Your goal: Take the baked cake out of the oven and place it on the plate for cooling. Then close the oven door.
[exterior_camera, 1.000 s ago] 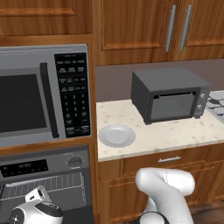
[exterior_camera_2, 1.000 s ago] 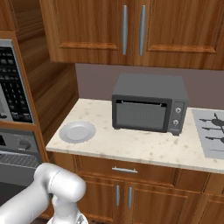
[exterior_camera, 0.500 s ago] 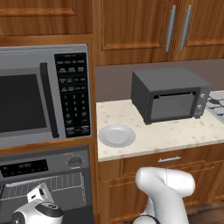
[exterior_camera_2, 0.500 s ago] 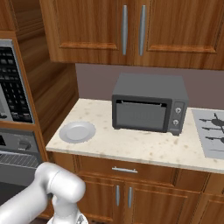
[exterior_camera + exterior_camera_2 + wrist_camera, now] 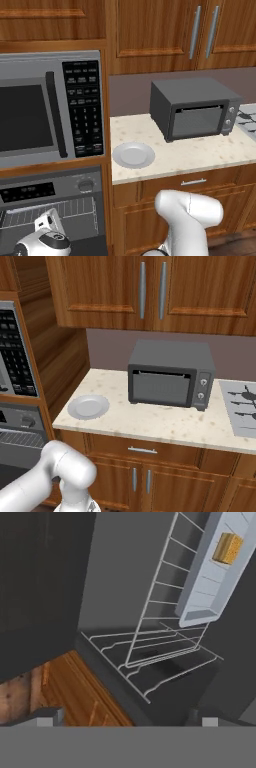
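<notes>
The oven [image 5: 55, 200] stands open below the microwave, a wire rack holding a tray. The cake [image 5: 228, 548], a small golden-brown cube, sits on a pale tray [image 5: 205, 587] inside the oven, in the hand view's upper right. My gripper [image 5: 125, 722] points into the cavity, well short of the cake. It is open, its fingertips [image 5: 47, 717] wide apart with nothing between them. My hand [image 5: 49, 224] hangs low in front of the oven opening. The plate [image 5: 133, 154] [image 5: 88, 406] lies bare on the counter's left end. The oven door is out of the base views.
A microwave [image 5: 45, 115] sits above the oven. A dark toaster oven [image 5: 192, 110] stands on the counter [image 5: 165, 423] right of the plate, and a stove top [image 5: 242, 406] lies further right. Wooden cabinets hang above and stand below.
My hand has crept slightly right and up in front of the oven opening. The jaws have stayed open.
</notes>
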### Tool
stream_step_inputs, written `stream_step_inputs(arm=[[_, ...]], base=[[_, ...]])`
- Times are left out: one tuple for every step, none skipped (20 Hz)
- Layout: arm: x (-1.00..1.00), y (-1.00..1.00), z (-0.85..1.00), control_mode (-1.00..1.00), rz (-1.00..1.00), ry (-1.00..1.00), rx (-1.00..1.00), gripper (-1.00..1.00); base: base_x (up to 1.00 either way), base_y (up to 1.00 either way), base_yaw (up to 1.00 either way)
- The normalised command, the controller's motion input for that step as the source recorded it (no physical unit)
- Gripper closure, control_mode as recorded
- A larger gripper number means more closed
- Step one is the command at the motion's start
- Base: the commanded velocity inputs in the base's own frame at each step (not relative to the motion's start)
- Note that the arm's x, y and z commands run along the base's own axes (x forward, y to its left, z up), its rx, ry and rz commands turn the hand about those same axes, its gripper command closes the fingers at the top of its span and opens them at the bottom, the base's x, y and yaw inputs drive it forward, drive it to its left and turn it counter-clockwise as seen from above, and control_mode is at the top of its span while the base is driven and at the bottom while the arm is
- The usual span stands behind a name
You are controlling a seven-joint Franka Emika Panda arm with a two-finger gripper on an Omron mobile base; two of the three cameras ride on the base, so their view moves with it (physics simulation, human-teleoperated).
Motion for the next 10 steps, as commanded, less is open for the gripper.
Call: stream_step_inputs(arm=[[0.21, 0.09, -0.08, -1.0, -0.12, 0.0, 0.0, -1.0], [0.22, 0.1, -0.07, -1.0, -0.13, 0.0, 0.0, -1.0], [0.18, 0.12, -0.02, -1.0, -0.13, 0.0, 0.0, -1.0], [0.17, 0.1, 0.0, -1.0, -0.13, 0.0, 0.0, -1.0], [0.16, 0.1, 0.0, -1.0, -0.12, 0.0, 0.0, -1.0], [0.16, 0.08, 0.0, -1.0, -0.1, 0.0, 0.0, -1.0], [0.12, 0.07, -0.07, -1.0, -0.06, 0.0, 0.0, -1.0], [0.1, 0.09, -0.18, -1.0, 0.0, -0.03, 0.0, -1.0], [0.08, 0.11, -0.27, -1.0, 0.0, -0.07, 0.0, -1.0], [0.1, 0.11, -0.31, -1.0, 0.0, -0.09, 0.0, -1.0]], base=[[0.0, 0.0, 0.0], [0.0, 0.0, 0.0], [0.0, 0.0, 0.0], [0.0, 0.0, 0.0], [0.0, 0.0, 0.0], [0.0, 0.0, 0.0], [0.0, 0.0, 0.0], [0.0, 0.0, 0.0], [0.0, 0.0, 0.0], [0.0, 0.0, 0.0]])
